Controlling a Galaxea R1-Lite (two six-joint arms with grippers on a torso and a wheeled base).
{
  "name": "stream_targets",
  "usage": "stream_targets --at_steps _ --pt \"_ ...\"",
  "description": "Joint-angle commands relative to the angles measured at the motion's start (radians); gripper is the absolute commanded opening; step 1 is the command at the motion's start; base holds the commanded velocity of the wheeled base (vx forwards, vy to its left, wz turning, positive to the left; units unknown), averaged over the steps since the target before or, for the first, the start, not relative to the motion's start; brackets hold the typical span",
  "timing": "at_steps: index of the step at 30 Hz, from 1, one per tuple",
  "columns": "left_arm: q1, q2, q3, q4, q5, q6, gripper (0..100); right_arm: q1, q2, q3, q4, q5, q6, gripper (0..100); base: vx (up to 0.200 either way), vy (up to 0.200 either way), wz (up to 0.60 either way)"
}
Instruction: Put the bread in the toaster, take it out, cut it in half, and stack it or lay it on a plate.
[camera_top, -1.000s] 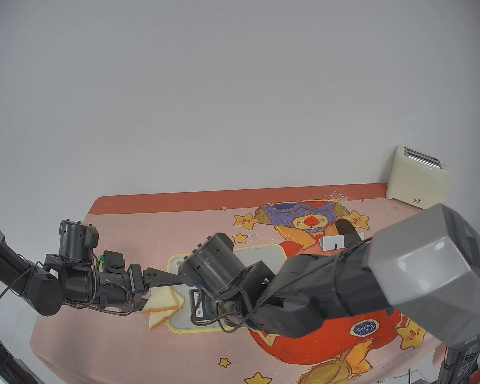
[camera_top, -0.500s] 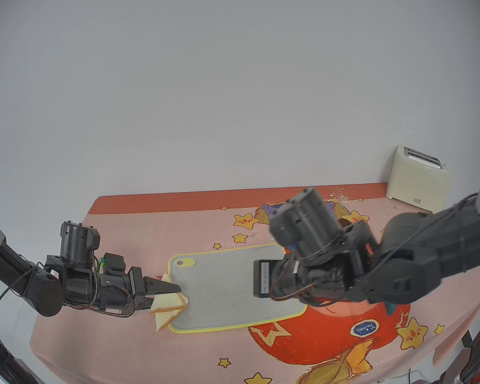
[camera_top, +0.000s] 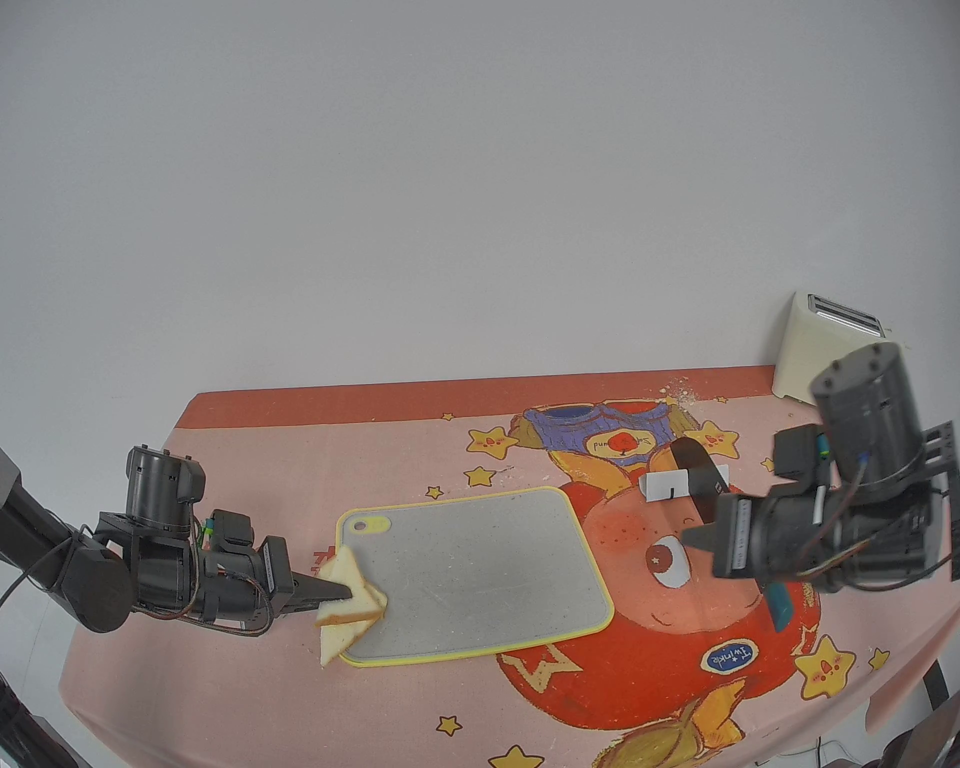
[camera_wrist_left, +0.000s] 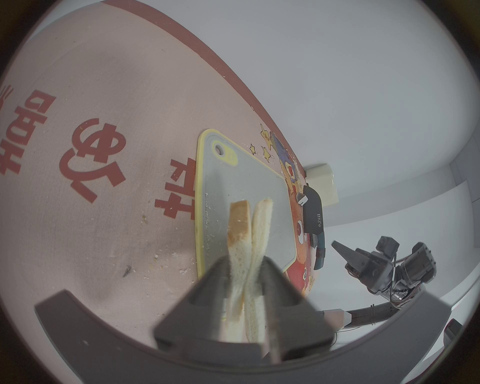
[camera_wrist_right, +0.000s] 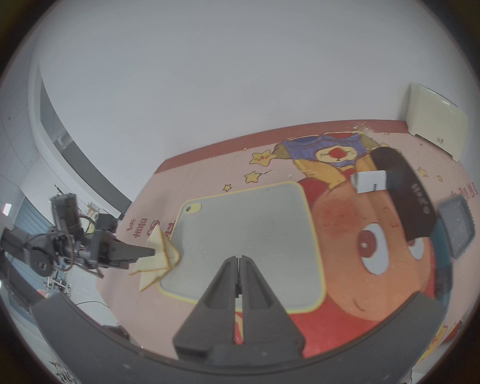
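Two triangular bread halves (camera_top: 350, 603) are pressed together between the fingers of my left gripper (camera_top: 343, 592), which is shut on them. They hang at the left edge of the grey, yellow-rimmed cutting board (camera_top: 480, 560). In the left wrist view the bread halves (camera_wrist_left: 248, 225) stand edge-up, reaching past my left gripper (camera_wrist_left: 247, 287) over the cutting board (camera_wrist_left: 240, 175). My right gripper (camera_wrist_right: 239, 267) is shut on nothing and hovers right of the cutting board (camera_wrist_right: 250, 230). The cream toaster (camera_top: 835, 360) stands at the far right corner.
A black-bladed knife (camera_top: 698, 462) with a teal handle lies on the tablecloth right of the board, between it and the toaster. Crumbs speckle the cloth (camera_wrist_left: 165, 255) near the board's left rim. The table's left and front edges are close to the left arm.
My right arm has swung back from over the board to the right side of the table. My left gripper has closed on the bread at the board's left edge.
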Motion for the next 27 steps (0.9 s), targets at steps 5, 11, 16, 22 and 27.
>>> stream_targets --at_steps 5,11,16,22,27 --pt "0.0 -0.291 0.043 0.013 0.001 -0.005 0 -0.228 -0.217 -0.004 -0.005 0.135 -0.057 0 0.0 0.0 0.0" --pt "-0.007 -0.437 0.047 0.016 -0.011 -0.028 0 -0.228 -0.201 0.001 -0.011 0.136 -0.055 0 0.0 0.0 0.0" --pt "-0.051 -0.518 0.058 0.034 -0.011 -0.019 0 -0.224 -0.192 0.01 -0.012 0.135 -0.059 0 0.0 0.0 0.0" --pt "-0.077 -0.535 0.053 0.045 0.0 -0.025 0 -0.224 -0.2 0.013 -0.017 0.135 -0.062 0 0.0 0.0 0.0" --pt "-0.077 -0.571 0.07 0.043 0.006 -0.086 0 -0.224 -0.206 0.011 -0.017 0.133 -0.065 0 0.0 0.0 0.0"
